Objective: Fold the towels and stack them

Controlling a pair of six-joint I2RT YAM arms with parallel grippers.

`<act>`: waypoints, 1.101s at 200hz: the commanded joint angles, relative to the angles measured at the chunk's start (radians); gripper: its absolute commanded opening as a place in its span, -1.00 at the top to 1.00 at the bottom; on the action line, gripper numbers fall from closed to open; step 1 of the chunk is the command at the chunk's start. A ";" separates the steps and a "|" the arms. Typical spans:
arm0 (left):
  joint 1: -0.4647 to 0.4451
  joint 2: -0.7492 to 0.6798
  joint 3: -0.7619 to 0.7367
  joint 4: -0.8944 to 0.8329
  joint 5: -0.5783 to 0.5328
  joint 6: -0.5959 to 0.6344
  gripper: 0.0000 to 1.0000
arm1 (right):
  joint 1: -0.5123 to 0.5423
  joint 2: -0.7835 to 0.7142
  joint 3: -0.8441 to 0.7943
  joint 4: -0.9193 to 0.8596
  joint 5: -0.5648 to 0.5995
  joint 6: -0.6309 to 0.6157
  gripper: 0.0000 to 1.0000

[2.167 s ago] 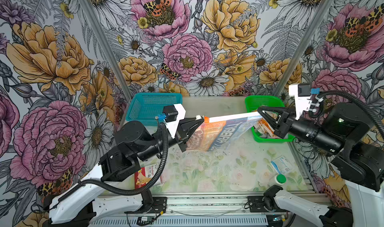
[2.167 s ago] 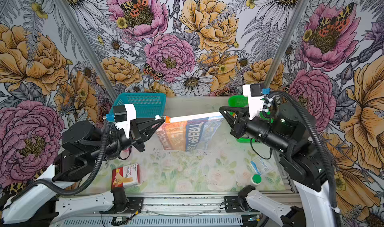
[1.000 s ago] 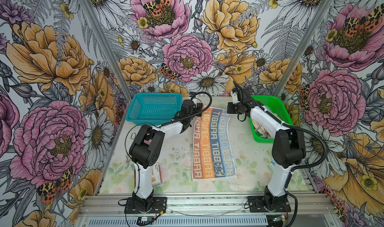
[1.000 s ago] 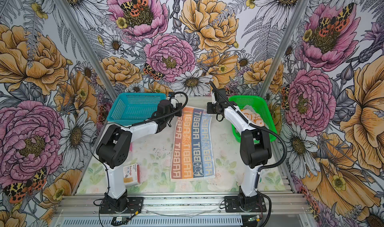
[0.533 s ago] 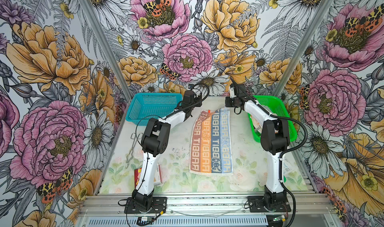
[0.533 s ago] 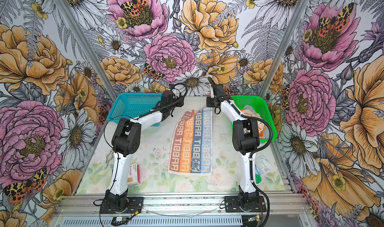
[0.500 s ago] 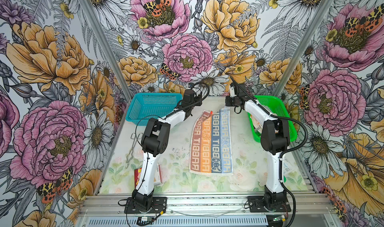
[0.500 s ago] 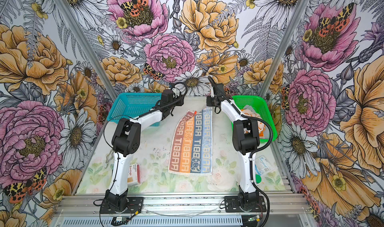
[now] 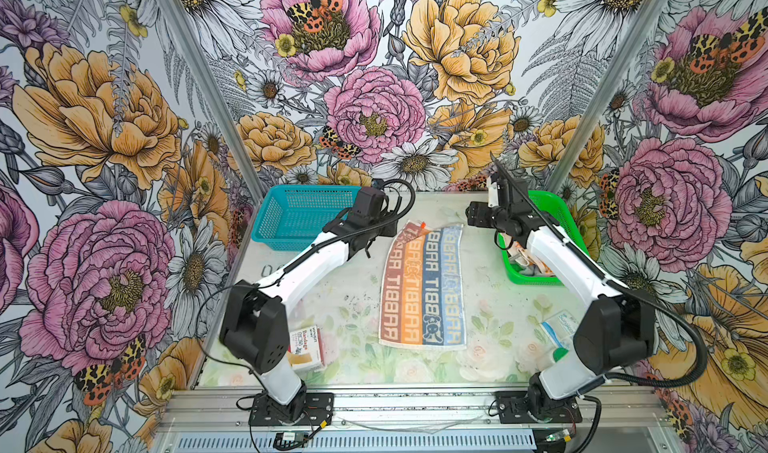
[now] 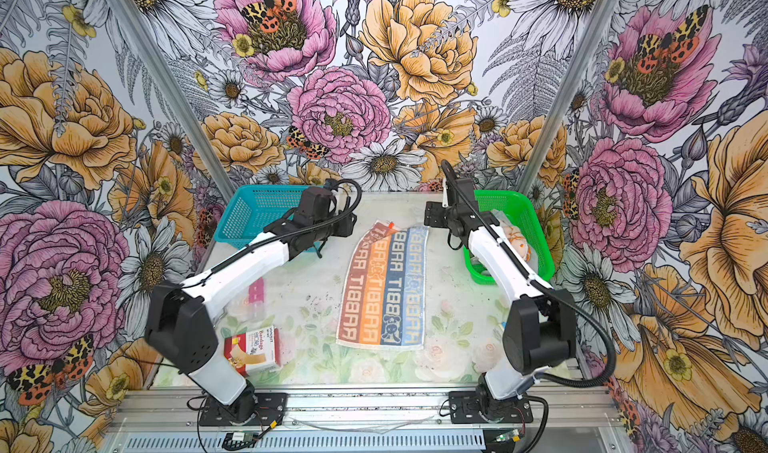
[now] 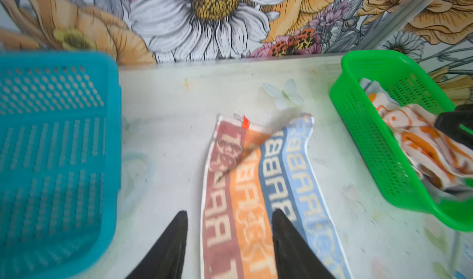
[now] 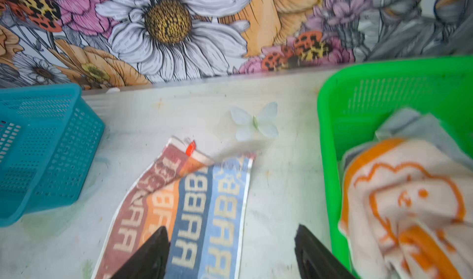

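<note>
The striped "RABBIT" towel (image 9: pixel 424 284) (image 10: pixel 384 284) lies spread flat along the middle of the table, and its far left corner (image 11: pixel 245 137) is turned over on itself. My left gripper (image 11: pixel 229 211) hangs open above the towel's far half with nothing between its fingers. My right gripper (image 12: pixel 231 227) is open too, one finger over the blue stripes and the other over bare table. The orange towel (image 12: pixel 404 201) (image 11: pixel 419 142) sits crumpled in the green basket (image 12: pixel 330 142), on top of the grey towel (image 12: pixel 409 121).
A teal basket (image 9: pixel 299 218) stands at the back left and the green basket (image 9: pixel 569 239) at the back right. A red-and-white bandage box (image 9: pixel 307 347) lies front left behind the left arm. A small packet (image 9: pixel 559 330) lies front right.
Both grippers have let go of the towel's far corners and opened. Both arms have drawn back from the back wall. The towel now lies flat, its far left corner folded over.
</note>
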State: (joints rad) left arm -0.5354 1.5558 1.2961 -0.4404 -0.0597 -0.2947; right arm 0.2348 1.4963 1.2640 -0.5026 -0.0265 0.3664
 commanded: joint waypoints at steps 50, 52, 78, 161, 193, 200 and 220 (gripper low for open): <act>-0.242 -0.193 -0.445 -0.229 0.104 -0.347 0.20 | 0.369 -0.414 -0.585 -0.261 -0.018 0.452 -0.06; -0.249 -0.197 -0.451 -0.229 0.098 -0.354 0.21 | 0.379 -0.421 -0.594 -0.264 -0.017 0.463 -0.05; -0.310 -0.208 -0.513 -0.220 0.100 -0.403 0.28 | 0.487 -0.502 -0.657 -0.303 -0.003 0.572 0.00; -0.345 -0.194 -0.650 -0.095 0.120 -0.463 0.23 | 0.611 -0.402 -0.686 -0.276 0.098 0.645 -0.06; -0.341 -0.168 -0.646 -0.046 0.143 -0.463 0.23 | 0.612 -0.329 -0.689 -0.193 0.071 0.640 -0.05; -0.342 -0.165 -0.647 -0.037 0.149 -0.465 0.25 | 0.612 -0.314 -0.692 -0.173 0.062 0.640 -0.04; -0.343 -0.163 -0.648 -0.034 0.157 -0.468 0.32 | 0.612 -0.282 -0.694 -0.141 0.058 0.641 -0.02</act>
State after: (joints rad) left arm -0.8814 1.3880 0.6552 -0.5232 0.0658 -0.7475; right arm 0.8394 1.1858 0.5701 -0.7208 0.0303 0.9977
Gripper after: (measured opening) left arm 0.354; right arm 0.517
